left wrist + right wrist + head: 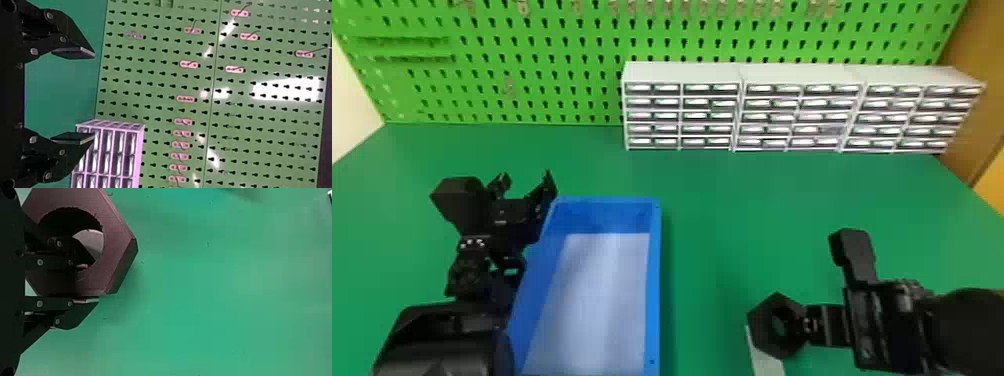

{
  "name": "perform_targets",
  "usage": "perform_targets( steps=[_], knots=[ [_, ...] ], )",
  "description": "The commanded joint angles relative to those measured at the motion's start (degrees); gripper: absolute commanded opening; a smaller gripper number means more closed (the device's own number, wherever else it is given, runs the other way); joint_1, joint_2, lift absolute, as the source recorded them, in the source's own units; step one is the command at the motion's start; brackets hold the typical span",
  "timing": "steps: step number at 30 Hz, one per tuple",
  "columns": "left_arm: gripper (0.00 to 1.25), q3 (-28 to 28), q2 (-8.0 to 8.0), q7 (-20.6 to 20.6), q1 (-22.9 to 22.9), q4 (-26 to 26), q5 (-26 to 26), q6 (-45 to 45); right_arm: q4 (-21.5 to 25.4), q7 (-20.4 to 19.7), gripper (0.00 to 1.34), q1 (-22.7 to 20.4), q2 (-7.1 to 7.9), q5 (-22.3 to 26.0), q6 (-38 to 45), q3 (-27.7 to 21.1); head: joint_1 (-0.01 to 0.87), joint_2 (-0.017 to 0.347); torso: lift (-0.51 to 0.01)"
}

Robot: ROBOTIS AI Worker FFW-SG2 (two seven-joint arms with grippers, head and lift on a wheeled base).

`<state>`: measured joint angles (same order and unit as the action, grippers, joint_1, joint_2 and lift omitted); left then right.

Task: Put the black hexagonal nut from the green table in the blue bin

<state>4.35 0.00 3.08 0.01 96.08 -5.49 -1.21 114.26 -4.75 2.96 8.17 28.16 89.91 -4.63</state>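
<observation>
1. The left gripper has its jaws spread, with a clear gap between the two fingers in the left wrist view. The right gripper's jaws are pinching the nut by its wall: in the right wrist view one finger reaches into the hole and the other lies along the outside.

2. The nut is on the right-hand side of the table, well apart from the back edge. Its hole faces the head camera. The head view does not let me tell how high it is over the table.

3. The bin is on the left half of the table, also well apart from the back edge, with its long sides running away from the robot. It has blue walls and a pale floor. The nut is outside it, to the right.

4. The left gripper is at the bin's far left corner, close to the rim; I cannot tell if they touch.

5. A pale strip shows just beside the nut, on the side toward the robot.

6. The drawers stand along the table's back edge, from about the middle to near the back right corner. Behind them rises the green pegboard, which bears small hooks.
</observation>
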Motion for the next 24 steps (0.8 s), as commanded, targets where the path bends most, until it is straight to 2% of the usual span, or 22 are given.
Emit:
perform_targets(
  steps=[1, 11, 24],
  knots=[
    [0.74, -0.13, -0.15, 0.0, 0.16, -0.02, -0.04, -0.02, 0.35, 0.0, 0.35, 0.03, 0.0, 0.58, 0.17, -0.47, 0.686, 0.051, -0.097],
    [0.74, -0.04, -0.15, 0.0, 0.16, 0.07, -0.04, 0.07, 0.61, 0.0, 0.35, -0.59, 0.44, 3.48, 0.0, -1.09, 0.686, 0.051, -0.097],
    [0.74, -0.04, -0.15, 0.0, 0.16, 0.07, -0.04, 0.07, 1.58, 0.0, 0.35, -0.24, 1.06, 5.24, -6.24, -2.05, 0.686, 0.051, -0.097]
  ],
)
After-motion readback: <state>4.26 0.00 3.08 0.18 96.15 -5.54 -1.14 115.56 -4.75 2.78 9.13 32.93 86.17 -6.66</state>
